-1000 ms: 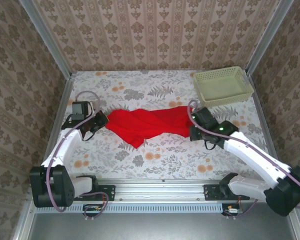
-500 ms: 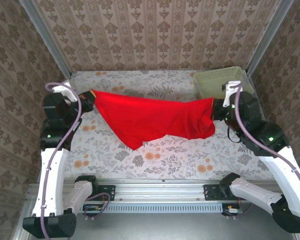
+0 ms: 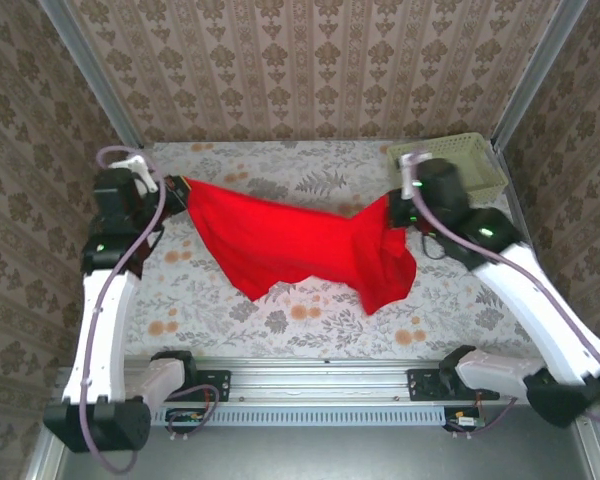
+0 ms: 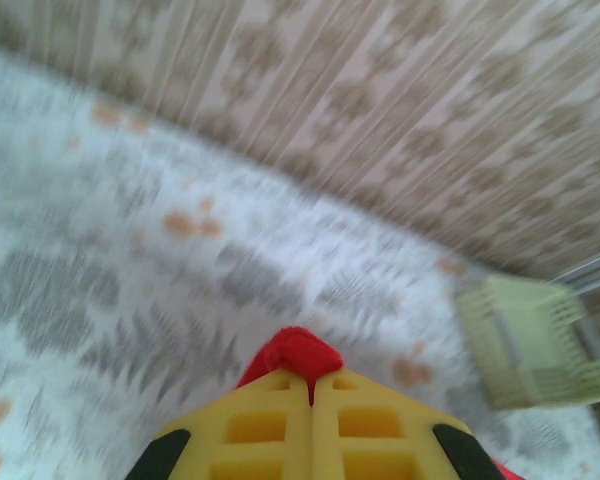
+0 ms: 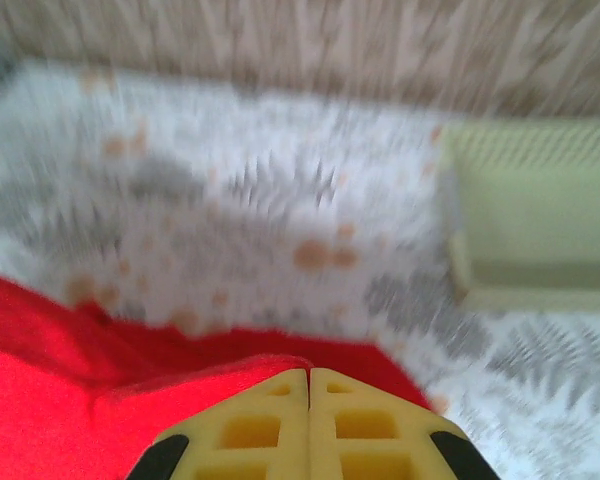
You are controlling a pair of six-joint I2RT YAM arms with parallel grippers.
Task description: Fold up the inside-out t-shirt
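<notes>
Plain bright red t-shirt (image 3: pixel 300 245). Pale green basket (image 3: pixel 485 160). Tabletop (image 3: pixel 310 320): whitish cloth, grey ferns, orange blossoms. Walls (image 3: pixel 320 70): beige stripes, brown damask motifs. Arms (image 3: pixel 100 320): white, black joints, yellow jaws.

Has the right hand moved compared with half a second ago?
Yes. The right hand, shut on the t-shirt, has shifted left, away from the basket.

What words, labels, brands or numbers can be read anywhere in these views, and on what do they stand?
None can be read.
The red t-shirt is plain, the pale green basket shows no label, and the wallpaper and tablecloth carry only floral patterns.
Both wrist views are blurred.
</notes>
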